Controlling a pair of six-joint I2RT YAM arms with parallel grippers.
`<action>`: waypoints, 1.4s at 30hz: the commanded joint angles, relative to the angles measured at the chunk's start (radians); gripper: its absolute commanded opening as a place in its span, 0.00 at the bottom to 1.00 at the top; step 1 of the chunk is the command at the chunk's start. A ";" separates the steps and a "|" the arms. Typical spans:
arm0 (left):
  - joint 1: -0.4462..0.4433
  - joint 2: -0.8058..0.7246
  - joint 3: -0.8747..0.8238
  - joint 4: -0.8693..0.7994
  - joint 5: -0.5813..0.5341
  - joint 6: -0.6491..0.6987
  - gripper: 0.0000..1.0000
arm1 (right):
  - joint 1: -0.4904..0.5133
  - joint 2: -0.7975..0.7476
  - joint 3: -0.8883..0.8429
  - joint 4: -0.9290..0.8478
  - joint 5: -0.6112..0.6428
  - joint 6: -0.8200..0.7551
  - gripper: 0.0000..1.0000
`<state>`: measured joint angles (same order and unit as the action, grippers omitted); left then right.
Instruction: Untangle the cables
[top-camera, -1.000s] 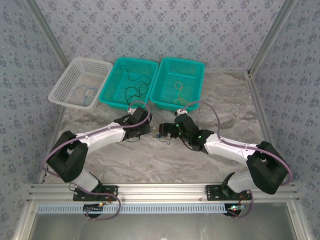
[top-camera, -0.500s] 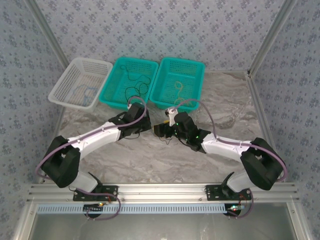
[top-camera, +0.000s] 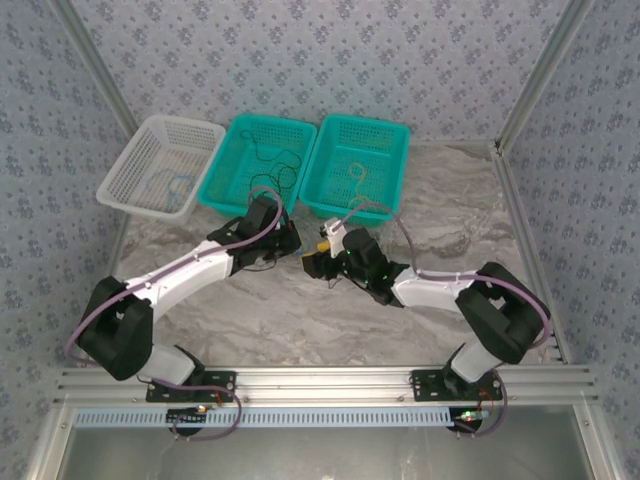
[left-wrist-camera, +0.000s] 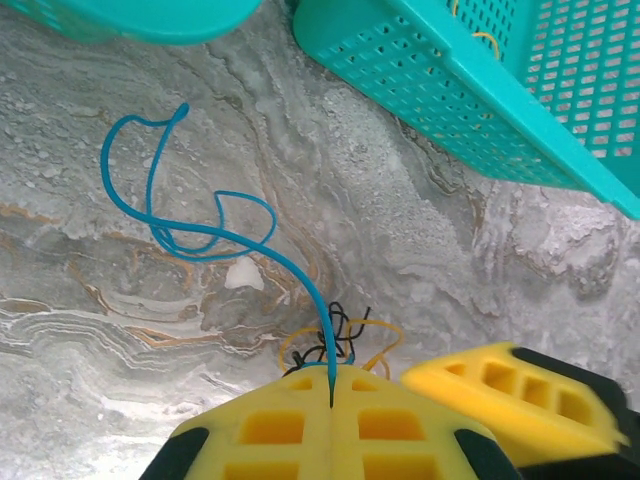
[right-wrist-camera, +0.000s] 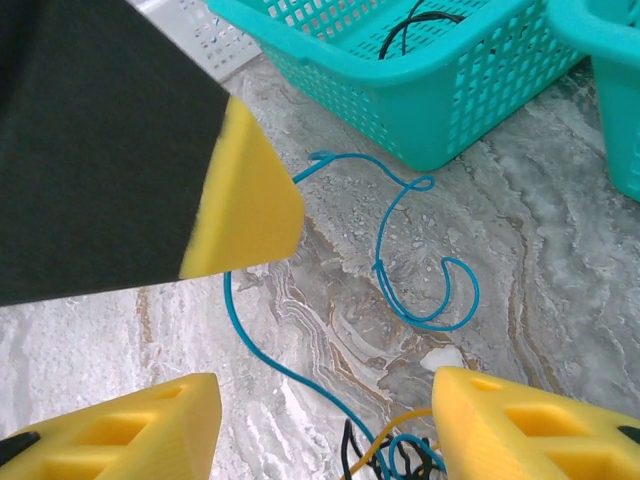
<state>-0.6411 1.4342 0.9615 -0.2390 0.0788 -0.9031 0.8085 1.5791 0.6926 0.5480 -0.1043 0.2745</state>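
The right gripper (right-wrist-camera: 328, 395) has gone from wide to roughly half, jaws now above and short of the knot of cables (right-wrist-camera: 385, 450) on the marble table (top-camera: 300, 320) at about 4 o'clock off the left gripper (left-wrist-camera: 330, 378), which stays clamped on the blue cable (left-wrist-camera: 200, 235), so a pull-apart looks close.

Overhead view; close wrist views share blue cable (left-wrist-camera: 327, 335)

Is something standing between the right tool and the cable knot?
Nothing visible. The knot lies on bare table below and beyond the fingers of the right tool; the left tool grips the blue cable nearby.
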 joint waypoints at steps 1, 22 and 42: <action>0.008 -0.024 0.028 0.012 0.042 -0.035 0.00 | 0.021 0.042 0.013 0.135 0.055 -0.040 0.59; 0.041 -0.057 0.023 0.061 0.100 -0.074 0.00 | 0.088 0.225 0.103 0.190 0.313 -0.065 0.22; 0.085 -0.128 0.111 0.031 0.098 0.022 0.00 | 0.084 0.355 0.152 0.032 0.344 0.012 0.15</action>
<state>-0.5678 1.3579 1.0187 -0.2062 0.1696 -0.9234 0.8944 1.9068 0.8238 0.6319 0.2142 0.2577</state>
